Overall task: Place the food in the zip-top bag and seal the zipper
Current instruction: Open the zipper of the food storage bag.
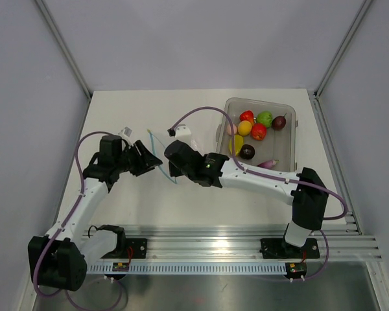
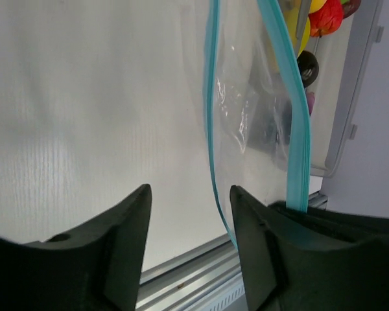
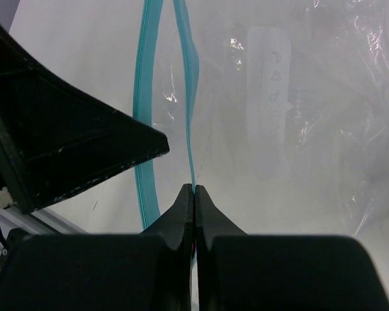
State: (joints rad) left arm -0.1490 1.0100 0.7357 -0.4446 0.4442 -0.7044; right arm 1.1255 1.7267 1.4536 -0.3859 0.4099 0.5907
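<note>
Right gripper [image 3: 194, 188]: jaws together, clamped on one lip of the zipper [image 3: 189, 116]. The strip's long axis runs straight up the wrist view from the fingertips, across the way the fingers point.

Left gripper [image 2: 189, 194]: jaws apart, holding nothing. In its wrist view the other lip drops down just beside the inner face of the finger on the right; the clamped lip passes over that same finger, outside the gap. Whether the nearer lip touches the finger cannot be told.

Bag [image 2: 246, 110]: hangs between the two grippers at mid-table, mouth slightly parted, nothing in it.

Food [image 1: 258, 131]: all in the bin [image 1: 289, 113], well apart from the bag on the right arm's side. The right arm is nearer to it but is occupied.

Judgement: the coming move turns on the free lip entering the left jaws; a small sideways shift should do it.

Room: bare table [image 1: 149, 110] beyond the bag; the rail [image 1: 233, 241] lies close on the near side
</note>
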